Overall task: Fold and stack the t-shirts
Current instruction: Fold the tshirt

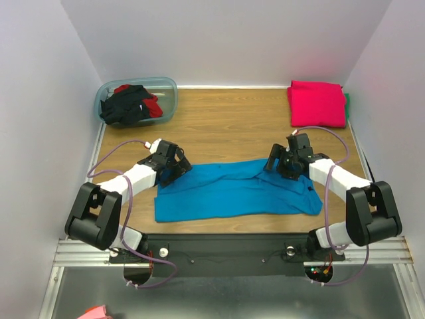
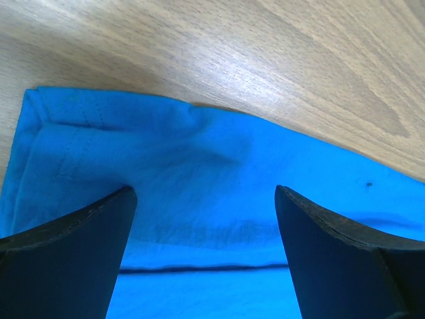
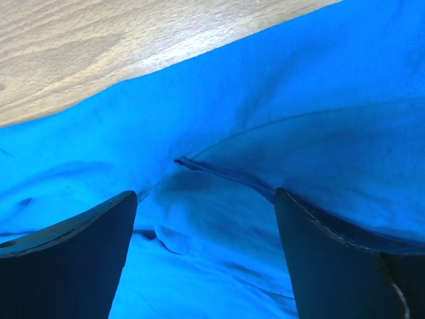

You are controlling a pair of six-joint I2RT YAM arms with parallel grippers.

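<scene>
The pink shirt [image 1: 317, 103] lies folded at the bench's [image 1: 226, 126] far right corner. The blue shirt [image 1: 232, 191] lies near me as a long, half-folded strip. My left gripper [image 1: 178, 169] and right gripper [image 1: 279, 166] hang over its far edge, jaws wide, holding nothing. The black and red shirts [image 1: 129, 106] wait in the tub [image 1: 171, 93].

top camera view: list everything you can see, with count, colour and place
t-shirt: one, blue, spread along the near middle of the table
folded shirt: one, pink, far right corner
cloth edge: one, green, beside the folded shirt
tub: one, translucent blue-grey, far left corner
heaped clothes: count unclear, black and red, inside the tub
table: one, wood
left gripper: black, open, over the t-shirt's left end
right gripper: black, open, over its right end
</scene>
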